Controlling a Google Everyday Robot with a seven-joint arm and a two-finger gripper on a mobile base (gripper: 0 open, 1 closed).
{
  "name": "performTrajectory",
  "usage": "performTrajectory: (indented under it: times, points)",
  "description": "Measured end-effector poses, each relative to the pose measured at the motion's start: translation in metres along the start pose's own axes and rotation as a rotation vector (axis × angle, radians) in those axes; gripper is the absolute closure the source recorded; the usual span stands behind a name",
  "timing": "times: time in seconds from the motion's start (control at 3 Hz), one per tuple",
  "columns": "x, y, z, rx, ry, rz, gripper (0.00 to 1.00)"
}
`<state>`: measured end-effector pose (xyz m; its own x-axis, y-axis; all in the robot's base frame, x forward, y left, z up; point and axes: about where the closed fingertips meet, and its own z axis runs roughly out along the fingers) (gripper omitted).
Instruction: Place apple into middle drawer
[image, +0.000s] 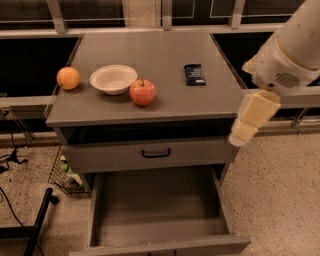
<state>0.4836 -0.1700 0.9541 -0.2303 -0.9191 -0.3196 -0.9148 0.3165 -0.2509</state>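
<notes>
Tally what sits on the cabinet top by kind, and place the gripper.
Fruit: 2 (apple, orange)
Bowl: 1
Packet: 1
Total: 4
Gripper: right of the cabinet, apart from the apple.
</notes>
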Motion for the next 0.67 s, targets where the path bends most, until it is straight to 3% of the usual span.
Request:
performTrajectory:
  times: [0.67]
  points:
    - [-0.057, -0.021, 0.051, 0.044, -0.128, 0.035, 0.0]
